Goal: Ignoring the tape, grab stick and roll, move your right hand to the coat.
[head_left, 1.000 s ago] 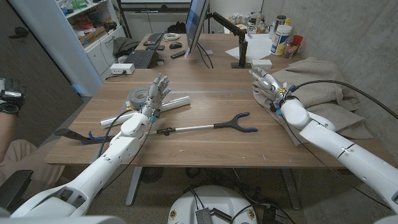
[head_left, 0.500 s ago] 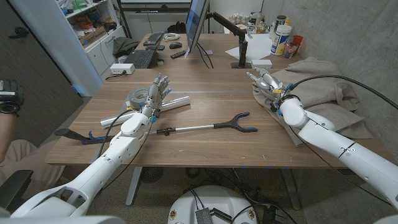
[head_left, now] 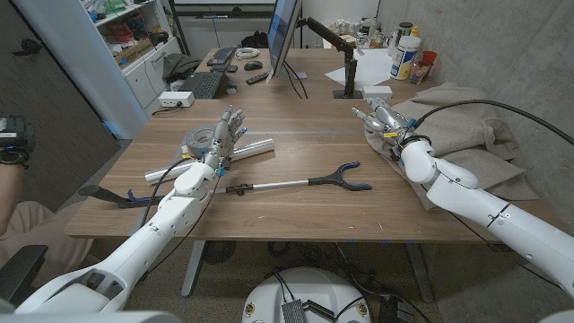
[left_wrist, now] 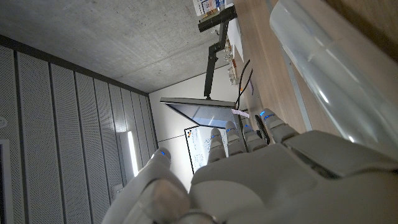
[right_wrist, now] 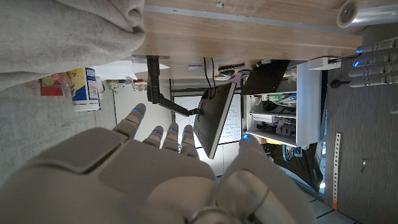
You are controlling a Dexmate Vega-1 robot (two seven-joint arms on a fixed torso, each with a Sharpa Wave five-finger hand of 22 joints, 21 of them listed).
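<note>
Now, table: wooden table (head_left: 296,202) runs left to right under both arms, its far half crowded with a monitor (head_left: 283,31) and desk clutter
Coat: grey coat (head_left: 471,135) lies crumpled on the right side of the table, spreading from the far right edge back toward the near right; in the right wrist view its hem (right_wrist: 62,37) hangs just past the fingertips
Right hand: right hand (head_left: 384,119) sits at the coat's left edge, fingers spread and holding nothing, pointing far and slightly left; whether it touches the cloth I cannot tell
Key relation: coat lies to the right of the right hand and just beside it, so my judgement is that a small shift right and a move down are left
Nearer arm: right arm, clearly; the left is well apart from the coat
Left hand: left hand (head_left: 228,133) stands raised on the left, fingers apart and empty, above the roll (head_left: 220,154)
Stick: grabber stick (head_left: 296,184) lies left to right between the arms
Tape: tape (head_left: 197,140) sits left of the left hand
</note>
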